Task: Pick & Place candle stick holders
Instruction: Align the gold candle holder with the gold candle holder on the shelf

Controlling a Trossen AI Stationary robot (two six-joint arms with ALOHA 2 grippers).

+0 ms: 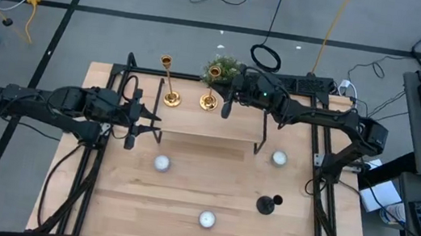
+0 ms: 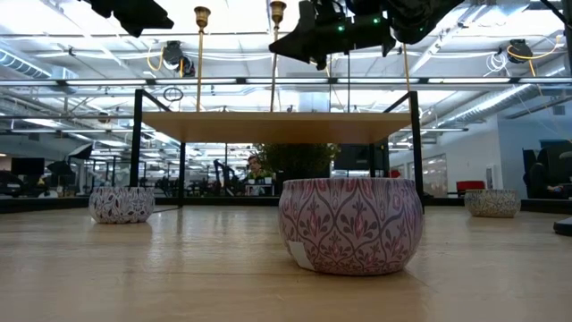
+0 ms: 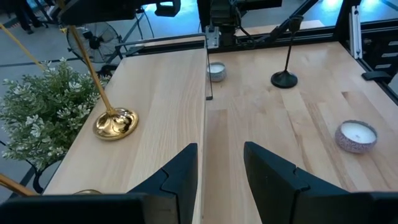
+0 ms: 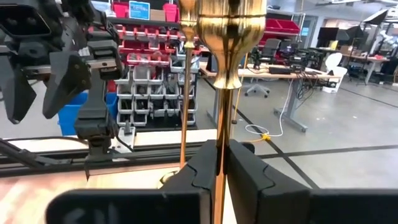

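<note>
wooden table [image 1: 180, 228] — candles [image 1: 207, 219], black candlestick [image 1: 266, 204]

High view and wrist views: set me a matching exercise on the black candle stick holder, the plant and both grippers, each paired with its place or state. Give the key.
Things:
1. black candle stick holder
2. left gripper
3. right gripper
4. green plant

Places or states:
a. shut on the stem of a gold candlestick
b. standing upright on the lower table top
c. open, holding nothing
d. at the far edge of the raised shelf

Pairs: 1-b, 2-c, 3-a, 4-d
</note>
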